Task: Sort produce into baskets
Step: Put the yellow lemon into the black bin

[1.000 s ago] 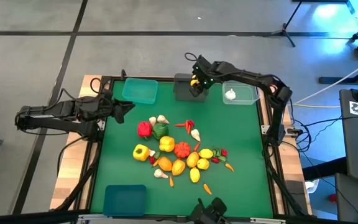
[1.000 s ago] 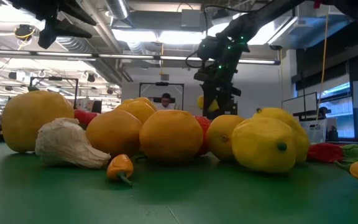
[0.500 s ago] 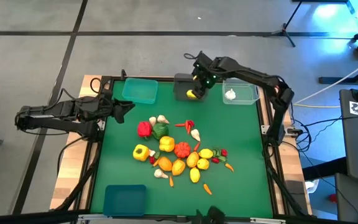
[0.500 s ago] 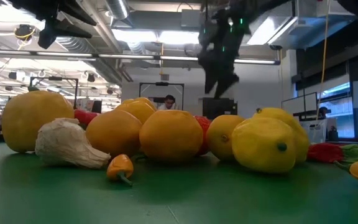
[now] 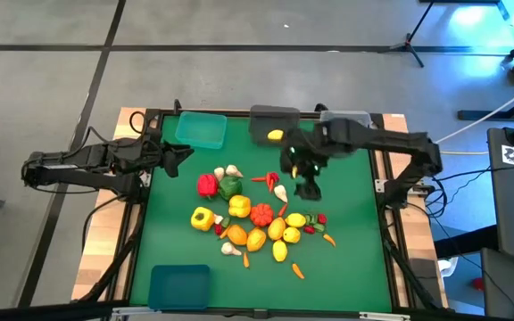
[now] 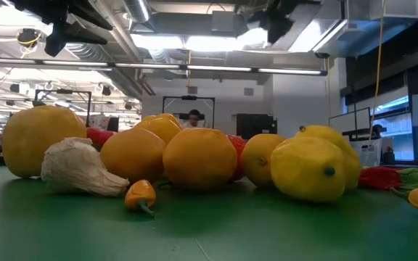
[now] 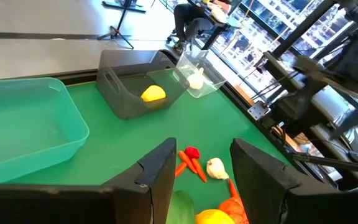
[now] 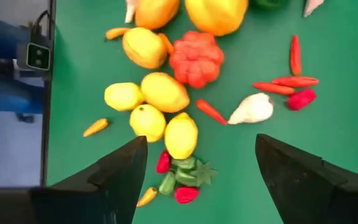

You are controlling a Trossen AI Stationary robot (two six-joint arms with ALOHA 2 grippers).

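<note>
Green felt covers the table (image 5: 346, 232), and most of the produce (image 5: 257, 218) lies heaped in its middle: peppers, oranges, lemons, garlic, chillies and small carrots. From my seat I see the right gripper (image 5: 306, 178) hanging above the felt just beside the heap's far right edge, its jaws spread wide with nothing between them. Its wrist camera looks straight down on lemons (image 8: 157, 106), a ridged red pepper (image 8: 196, 58), a garlic bulb (image 8: 252, 109) and a few chillies (image 8: 284, 84).

One yellow lemon (image 5: 275, 136) sits alone inside the dark grey basket (image 5: 261, 116) at the table's far edge. I see it clearly in the left wrist view, resting on the bin's floor. Just beside that bin stands the clear basket (image 7: 197, 65) with a white garlic bulb in it; in the overhead view the right arm covers most of it. The teal basket (image 5: 201, 130) sits at the far left. The blue basket (image 5: 178, 285) is at the near left corner.

The left gripper (image 5: 181, 153) waits at the table's left edge near the teal basket, partly open on nothing.

At table level I see oranges (image 6: 198, 158) and lemons piled close before the lens.
</note>
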